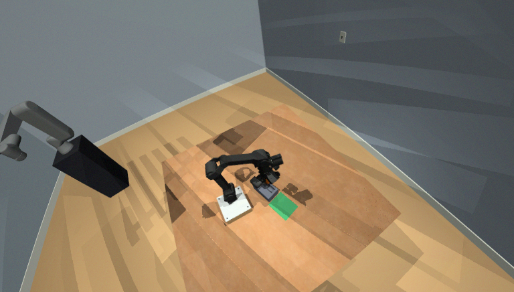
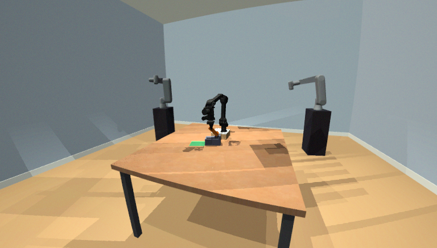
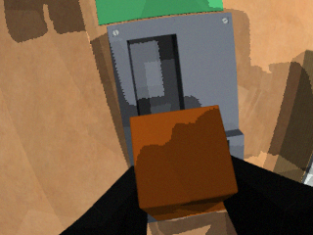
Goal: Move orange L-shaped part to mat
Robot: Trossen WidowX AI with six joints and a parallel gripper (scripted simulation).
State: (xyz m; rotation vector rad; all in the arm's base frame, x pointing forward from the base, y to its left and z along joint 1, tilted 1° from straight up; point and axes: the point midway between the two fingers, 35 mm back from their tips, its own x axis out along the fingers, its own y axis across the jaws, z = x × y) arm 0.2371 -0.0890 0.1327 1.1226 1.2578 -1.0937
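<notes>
The orange part [image 1: 267,181] [image 2: 213,131] [image 3: 183,152] is tilted steeply in the exterior view, its upper end at the fingers and its lower end down at the tray. My gripper [image 3: 179,168] is shut on it, one finger at each side in the wrist view. The grey tray [image 1: 268,196] [image 2: 210,141] [image 3: 207,64] is below; the visible stretch of its pocket [image 3: 156,70] is empty. The part hides the rest of the pocket, so I cannot tell whether its lower end is clear of it. The green mat [image 1: 283,206] [image 2: 197,143] [image 3: 161,7] lies beside the tray's far end in the wrist view.
My arm's white base plate [image 1: 236,209] [image 2: 225,132] stands near the tray. The wooden table [image 1: 322,250] [image 2: 206,161] carries everything. Two grey arms on dark pedestals [image 2: 164,123] [image 2: 316,132] stand away from the table.
</notes>
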